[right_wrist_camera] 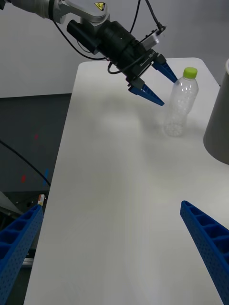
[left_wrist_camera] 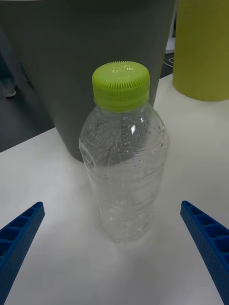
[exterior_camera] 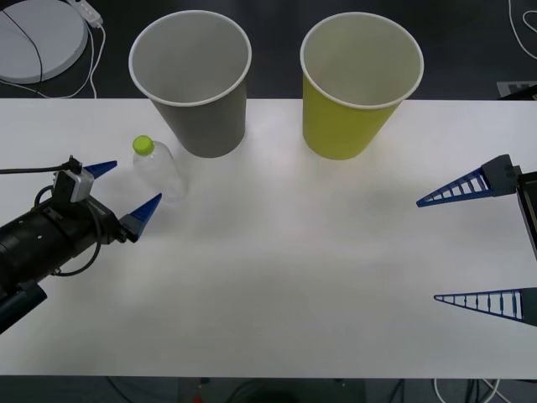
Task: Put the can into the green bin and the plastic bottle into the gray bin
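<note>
The plastic bottle (exterior_camera: 161, 170) (right_wrist_camera: 180, 107) (left_wrist_camera: 125, 157), clear with a lime-green cap, stands upright on the white table left of centre. Just behind it stands the gray bin (exterior_camera: 195, 84) (left_wrist_camera: 90, 62); the green bin (exterior_camera: 357, 84) (left_wrist_camera: 202, 47) is to its right. My left gripper (exterior_camera: 124, 191) (right_wrist_camera: 157, 85) is open, level with the bottle and just short of it, its blue fingers spread to either side without touching. At the table's right edge my right gripper (exterior_camera: 478, 243) hangs open, holding nothing. The can is out of view.
The white table (exterior_camera: 294, 269) stretches bare between the two arms. A round white device (exterior_camera: 38, 38) with a cable lies on the dark floor behind the table's far left corner.
</note>
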`<state>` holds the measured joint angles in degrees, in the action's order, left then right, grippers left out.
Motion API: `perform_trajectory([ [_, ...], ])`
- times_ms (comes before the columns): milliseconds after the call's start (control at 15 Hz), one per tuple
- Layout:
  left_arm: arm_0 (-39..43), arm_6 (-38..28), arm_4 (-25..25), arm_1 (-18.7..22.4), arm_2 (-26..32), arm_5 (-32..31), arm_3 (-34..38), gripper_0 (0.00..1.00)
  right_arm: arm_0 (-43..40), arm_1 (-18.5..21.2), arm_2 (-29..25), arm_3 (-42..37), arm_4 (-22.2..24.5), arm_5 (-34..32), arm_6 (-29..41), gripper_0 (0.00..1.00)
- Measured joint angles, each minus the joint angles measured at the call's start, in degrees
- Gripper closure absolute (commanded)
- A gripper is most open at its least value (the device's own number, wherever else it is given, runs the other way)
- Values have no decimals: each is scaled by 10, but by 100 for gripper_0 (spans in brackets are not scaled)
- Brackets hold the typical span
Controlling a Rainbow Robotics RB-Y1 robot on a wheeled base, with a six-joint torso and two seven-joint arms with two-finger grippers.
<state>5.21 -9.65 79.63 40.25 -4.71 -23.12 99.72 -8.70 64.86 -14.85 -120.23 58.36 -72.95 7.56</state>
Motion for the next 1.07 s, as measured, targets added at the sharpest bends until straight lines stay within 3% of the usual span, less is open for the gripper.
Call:
perform_trajectory([
  [1067, -64, -43, 77, -61, -22, 10, -40, 0, 0, 0, 0, 0, 0, 0, 0, 0],
])
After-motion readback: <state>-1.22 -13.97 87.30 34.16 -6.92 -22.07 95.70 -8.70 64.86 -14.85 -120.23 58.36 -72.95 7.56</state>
